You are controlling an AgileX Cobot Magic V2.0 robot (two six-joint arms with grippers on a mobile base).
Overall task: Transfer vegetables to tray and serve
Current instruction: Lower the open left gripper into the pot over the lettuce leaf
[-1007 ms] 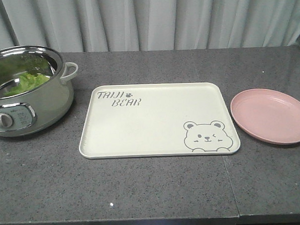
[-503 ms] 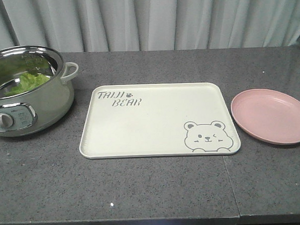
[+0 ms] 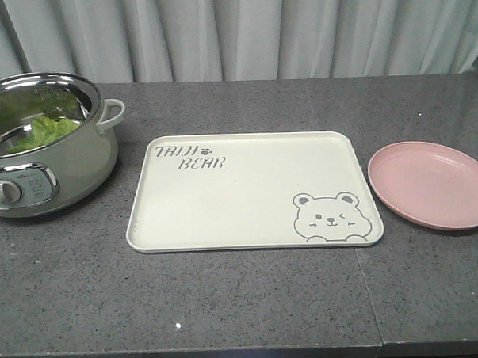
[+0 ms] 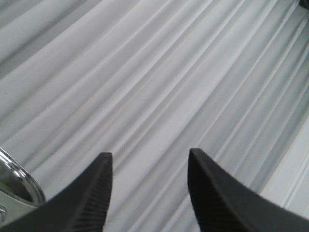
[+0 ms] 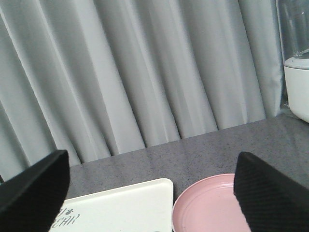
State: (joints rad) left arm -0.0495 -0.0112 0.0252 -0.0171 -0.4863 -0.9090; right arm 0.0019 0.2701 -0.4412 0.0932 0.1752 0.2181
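Black ribbed fingers of the left gripper (image 4: 149, 153) stand apart with nothing between them. They tilt up toward the grey curtain (image 4: 159, 72), and only a sliver of the steel pot (image 4: 19, 176) rim shows at the lower left of that view. The right gripper (image 5: 150, 157) is spread wide too and holds nothing. Its fingers are cut off at the bottom corners, and it aims over a corner of the tray (image 5: 125, 205) and the pink plate (image 5: 207, 205).

In the front view the vegetables (image 3: 42, 132) lie inside the pot at the left edge, partly hidden by its wall. The tray lies at centre on the dark table (image 3: 229, 306), apart from the pot. A white container (image 5: 297, 82) at the upper right of the right wrist view is cropped and hard to identify.
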